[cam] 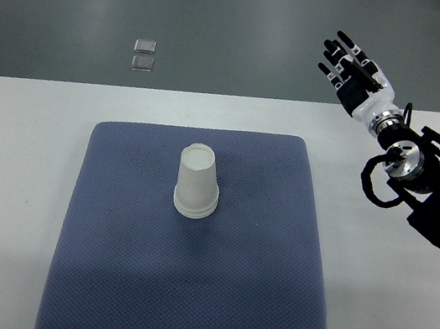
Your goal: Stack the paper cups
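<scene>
Paper cups (197,182) stand upside down as one white stack near the middle of a blue-grey mat (97,279), a little toward its far side. The stack is a smooth, tapered cone with a flat round base facing up; at its bottom several rolled rims sit tightly one over another, showing more than one cup nested together, though the exact count cannot be read. The mat is a soft, roughly square pad with rounded corners and a fine dimpled weave, and it lies flat on a plain white table (10,145).

The right hand (350,64) hangs up and to the right, beyond the far edge of the table and well apart from the stack. It is black and white with jointed segments, its fingers stretched out and loose, holding nothing. Its arm runs back to the right edge through a shiny metal wrist joint and looped black cables.

On the grey floor beyond the table lie two small pale squares (144,55), one just beside the other. Nothing stands between the hand and the stack.
</scene>
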You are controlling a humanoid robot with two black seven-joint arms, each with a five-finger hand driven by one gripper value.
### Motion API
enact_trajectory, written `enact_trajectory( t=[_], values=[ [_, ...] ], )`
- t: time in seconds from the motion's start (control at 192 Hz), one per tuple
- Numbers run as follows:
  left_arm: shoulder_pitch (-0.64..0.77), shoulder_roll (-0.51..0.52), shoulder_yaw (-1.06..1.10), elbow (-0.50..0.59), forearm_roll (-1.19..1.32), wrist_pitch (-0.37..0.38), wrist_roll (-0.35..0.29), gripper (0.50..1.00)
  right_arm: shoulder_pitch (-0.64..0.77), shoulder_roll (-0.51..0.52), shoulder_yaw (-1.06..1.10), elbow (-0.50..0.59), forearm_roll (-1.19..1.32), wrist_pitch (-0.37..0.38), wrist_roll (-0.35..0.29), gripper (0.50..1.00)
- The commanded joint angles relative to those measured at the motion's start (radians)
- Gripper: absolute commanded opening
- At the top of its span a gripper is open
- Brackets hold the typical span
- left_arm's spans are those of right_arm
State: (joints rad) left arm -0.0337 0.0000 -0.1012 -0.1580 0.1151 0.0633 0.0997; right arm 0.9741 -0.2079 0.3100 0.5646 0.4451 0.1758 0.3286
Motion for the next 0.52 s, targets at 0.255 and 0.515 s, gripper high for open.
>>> enact_trajectory(
  t=[0.255, 0.515],
  values=[
    [0.000, 0.000, 0.000, 0.000, 0.000, 0.000, 0.000, 1.000, -0.025, 0.001, 0.001, 0.000, -0.002, 0.013, 0.004, 0.917],
    [0.000, 0.000, 0.000, 0.000, 0.000, 0.000, 0.000, 1.000, -0.026, -0.005, 0.003, -0.002, -0.003, 0.018, 0.006, 0.917]
  ],
)
